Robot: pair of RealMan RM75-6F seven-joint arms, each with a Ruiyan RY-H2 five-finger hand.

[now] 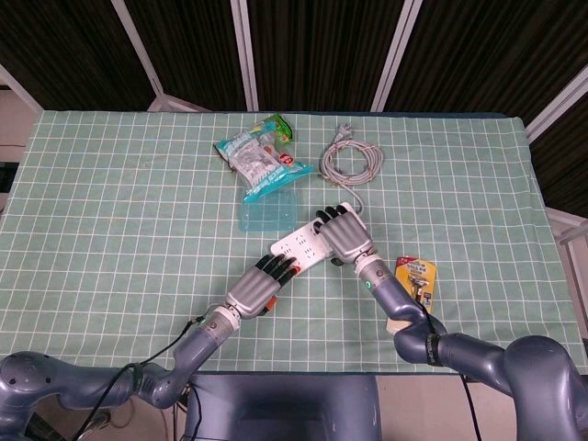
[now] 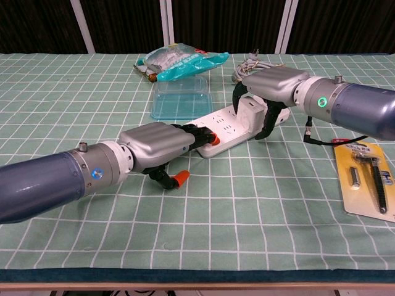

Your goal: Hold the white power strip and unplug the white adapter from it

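Observation:
The white power strip [image 1: 299, 244] [image 2: 227, 130] lies slantwise at the middle of the green checked table. My left hand [image 1: 261, 285] [image 2: 158, 145] lies flat, fingertips [image 2: 200, 134] pressing down on the strip's near left end, and its orange-tipped thumb is curled on the cloth beside it. A white adapter [image 2: 252, 111] stands plugged into the strip's far right part; the head view hides it under my right hand. That right hand [image 1: 343, 235] [image 2: 272, 86] arches over it, fingers behind and thumb in front, gripping it.
A snack bag [image 1: 260, 156] lies on a clear blue container [image 1: 266, 213] just behind the strip. A coiled grey cable [image 1: 350, 163] sits at the back right. A yellow carded tool pack [image 1: 418, 276] [image 2: 365, 177] lies right of my right arm.

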